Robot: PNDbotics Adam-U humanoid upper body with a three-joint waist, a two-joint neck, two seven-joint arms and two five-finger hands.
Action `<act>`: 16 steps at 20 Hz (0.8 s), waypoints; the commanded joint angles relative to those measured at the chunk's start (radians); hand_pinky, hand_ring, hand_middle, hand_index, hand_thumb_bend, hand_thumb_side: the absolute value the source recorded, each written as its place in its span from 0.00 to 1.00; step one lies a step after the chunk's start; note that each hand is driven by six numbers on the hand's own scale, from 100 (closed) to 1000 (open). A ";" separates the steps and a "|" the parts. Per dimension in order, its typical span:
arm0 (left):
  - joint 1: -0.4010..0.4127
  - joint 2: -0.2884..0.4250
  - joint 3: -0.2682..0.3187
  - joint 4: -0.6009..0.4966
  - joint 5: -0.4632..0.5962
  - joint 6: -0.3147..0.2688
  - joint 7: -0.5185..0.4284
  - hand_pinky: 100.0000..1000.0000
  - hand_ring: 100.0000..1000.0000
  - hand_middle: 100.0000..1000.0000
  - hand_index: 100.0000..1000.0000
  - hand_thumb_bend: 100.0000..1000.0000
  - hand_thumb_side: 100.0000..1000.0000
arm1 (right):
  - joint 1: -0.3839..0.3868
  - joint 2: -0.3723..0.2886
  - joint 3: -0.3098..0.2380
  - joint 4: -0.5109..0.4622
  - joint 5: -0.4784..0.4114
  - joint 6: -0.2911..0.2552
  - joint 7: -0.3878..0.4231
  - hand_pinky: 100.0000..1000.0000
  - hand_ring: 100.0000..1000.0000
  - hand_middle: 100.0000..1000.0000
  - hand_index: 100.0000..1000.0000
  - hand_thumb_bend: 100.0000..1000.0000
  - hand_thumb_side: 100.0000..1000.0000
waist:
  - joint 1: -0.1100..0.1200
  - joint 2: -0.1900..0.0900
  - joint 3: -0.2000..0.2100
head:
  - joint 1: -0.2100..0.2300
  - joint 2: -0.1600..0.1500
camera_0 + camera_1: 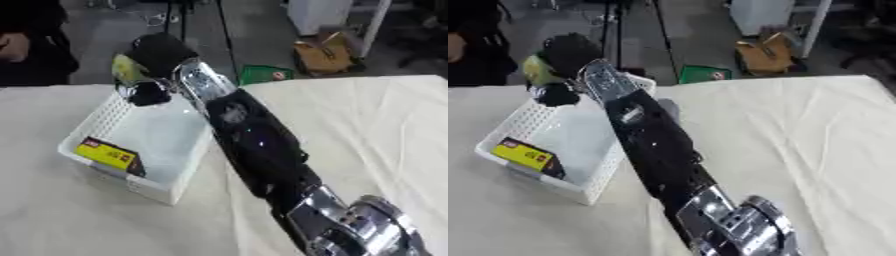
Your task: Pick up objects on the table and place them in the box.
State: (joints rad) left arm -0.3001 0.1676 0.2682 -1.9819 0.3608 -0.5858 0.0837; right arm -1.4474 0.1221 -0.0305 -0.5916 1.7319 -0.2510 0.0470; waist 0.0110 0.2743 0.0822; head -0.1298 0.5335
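My right arm reaches from the lower right across the table to the far end of the white basket [92, 125]. My right hand [157, 55] hovers above the basket's back rim, its fingers curled round a small yellow-green object [127, 69]. A dark part of the hand hangs just over the basket's inside. A yellow and black flat packet [109, 155] lies in the near corner of the basket. My left hand shows in neither view.
A cream cloth [367, 125] covers the table. Beyond the far edge lie a green item [262, 74] and a brown bag [322, 56] on the floor. A person in dark clothes stands at the far left [31, 45].
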 commanded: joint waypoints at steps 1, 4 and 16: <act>-0.012 0.007 0.001 -0.018 0.003 0.000 -0.005 0.67 0.66 0.78 0.72 0.00 0.63 | -0.020 -0.001 0.000 0.008 0.009 -0.016 0.018 0.86 0.88 0.77 0.91 0.41 1.00 | 0.007 -0.015 0.002 | -0.001 -0.009; -0.011 0.006 0.001 -0.018 0.002 0.002 -0.006 0.67 0.66 0.78 0.72 0.00 0.63 | -0.025 -0.001 -0.002 0.024 -0.009 -0.052 0.108 0.92 0.97 0.87 1.00 0.65 1.00 | 0.006 -0.015 -0.001 | 0.000 -0.006; -0.010 0.005 0.001 -0.018 0.000 0.003 -0.008 0.68 0.66 0.78 0.72 0.00 0.63 | -0.031 -0.001 -0.004 -0.009 -0.038 -0.040 0.256 0.98 1.00 1.00 1.00 0.72 1.00 | 0.006 -0.014 -0.001 | -0.001 -0.005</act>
State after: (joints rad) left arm -0.3001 0.1670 0.2682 -1.9819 0.3608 -0.5821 0.0799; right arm -1.4511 0.1232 -0.0307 -0.5730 1.7024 -0.2926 0.2958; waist 0.0111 0.2772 0.0806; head -0.1298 0.5337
